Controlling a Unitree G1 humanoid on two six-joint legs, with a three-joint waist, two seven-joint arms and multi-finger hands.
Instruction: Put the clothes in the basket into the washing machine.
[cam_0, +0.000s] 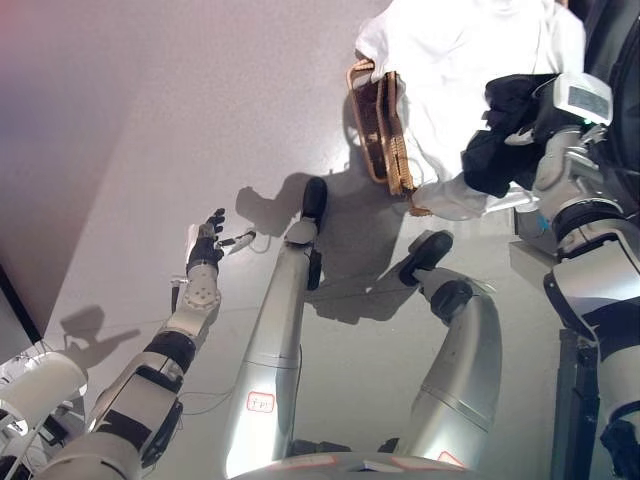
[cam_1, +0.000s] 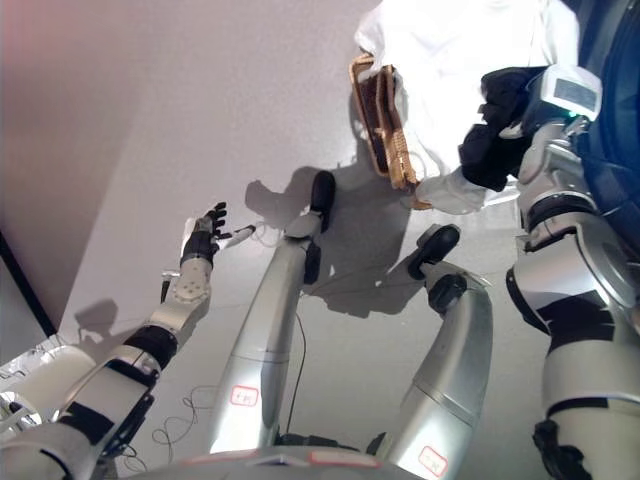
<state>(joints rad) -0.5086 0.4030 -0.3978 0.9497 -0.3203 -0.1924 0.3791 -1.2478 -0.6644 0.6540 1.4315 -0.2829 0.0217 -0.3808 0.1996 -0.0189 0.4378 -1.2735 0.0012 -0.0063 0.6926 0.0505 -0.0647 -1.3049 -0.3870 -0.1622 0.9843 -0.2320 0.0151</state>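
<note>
Left eye view shows a woven basket (cam_0: 385, 130) standing on the grey floor (cam_0: 150, 120), at the upper right of the scene. White clothes (cam_0: 460, 70) fill the basket and spill over its rim, one white fold hanging down the basket's near side towards the floor.

Right hand (cam_0: 500, 140) — dark, at the basket's near right edge — is over the white clothes just above that hanging fold. Its fingers are curled, bunched close on the cloth; whether they actually grip any fabric cannot be told from either view, since the fingertips are not separately visible.

Left hand (cam_0: 207, 240) is well apart from the basket, down and to its left, held above bare floor. Its fingers are straight and spread, holding nothing — the palm faces roughly towards the basket.

Right eye view confirms the same arrangement: basket with its brown woven wall facing left, clothes heaped above it, right hand at the heap's lower right side.
</note>
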